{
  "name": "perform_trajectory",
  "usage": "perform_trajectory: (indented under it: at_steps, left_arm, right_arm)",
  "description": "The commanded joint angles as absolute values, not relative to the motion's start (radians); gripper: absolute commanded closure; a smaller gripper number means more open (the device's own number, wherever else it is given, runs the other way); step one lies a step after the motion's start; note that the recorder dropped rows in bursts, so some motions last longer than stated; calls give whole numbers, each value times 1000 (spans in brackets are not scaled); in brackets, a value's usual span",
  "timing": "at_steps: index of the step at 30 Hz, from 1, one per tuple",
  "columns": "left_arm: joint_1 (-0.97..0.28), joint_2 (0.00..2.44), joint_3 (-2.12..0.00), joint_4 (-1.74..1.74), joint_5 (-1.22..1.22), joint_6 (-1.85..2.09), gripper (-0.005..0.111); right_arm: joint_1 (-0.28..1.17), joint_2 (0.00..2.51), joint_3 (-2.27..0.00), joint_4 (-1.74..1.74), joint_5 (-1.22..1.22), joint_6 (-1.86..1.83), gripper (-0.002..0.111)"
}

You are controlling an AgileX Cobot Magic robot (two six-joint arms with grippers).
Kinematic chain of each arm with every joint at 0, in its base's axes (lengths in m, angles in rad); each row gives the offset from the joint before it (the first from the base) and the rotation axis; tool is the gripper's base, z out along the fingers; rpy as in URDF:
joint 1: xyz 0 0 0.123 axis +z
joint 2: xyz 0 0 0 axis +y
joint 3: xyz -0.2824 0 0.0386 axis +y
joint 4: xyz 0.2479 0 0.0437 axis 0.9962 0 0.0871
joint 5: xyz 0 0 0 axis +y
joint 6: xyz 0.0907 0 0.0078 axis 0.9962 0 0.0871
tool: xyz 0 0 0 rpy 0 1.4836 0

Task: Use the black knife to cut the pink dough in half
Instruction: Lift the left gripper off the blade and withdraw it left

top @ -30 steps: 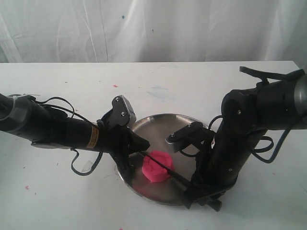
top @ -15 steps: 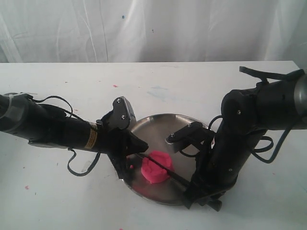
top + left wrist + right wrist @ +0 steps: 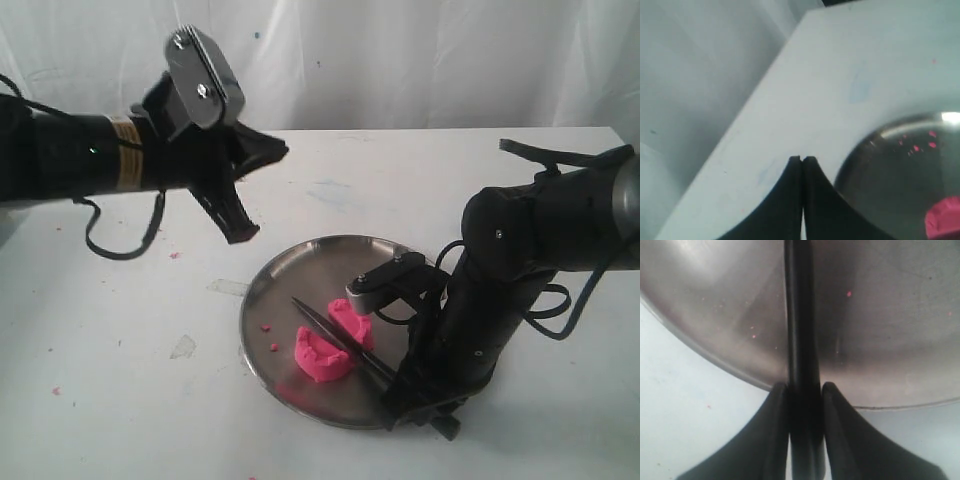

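Pink dough (image 3: 318, 358) halves, partly hidden behind black knife (image 3: 332, 331).

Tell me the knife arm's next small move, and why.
Probably lift the black knife straight up. The pink dough lies in two pieces on the plate, with the blade in the gap between them, so the cut looks done. The right gripper grips the handle; the left gripper is shut, away from the dough.
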State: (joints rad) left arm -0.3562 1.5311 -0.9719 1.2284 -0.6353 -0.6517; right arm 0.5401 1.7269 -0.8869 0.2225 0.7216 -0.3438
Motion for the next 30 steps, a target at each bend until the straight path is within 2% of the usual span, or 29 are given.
perform_trajectory:
  at_steps: [1,8,20,26,30]
  left_arm:
    - [-361,1366,-967,1306,-580,-756,107]
    - [-361,1130,-902,1483,-415,-934,107]
    - [-361,735,-453,1531,-220,-1083,107]
    - [-361,591,-266,1531,15,-1081,107]
    - [-361,543,-213,1531,144,-1077,107]
  right_arm:
    - [541,1738,-887,212,693,-343,108]
    - [541,1738,-887,212,693,-343,108]
    - [538,1727,-887,198,698,-276,108]
    - [538,1683,-887,14,720,-75,108]
    - [538,1677,-887,-26,720,-45,108]
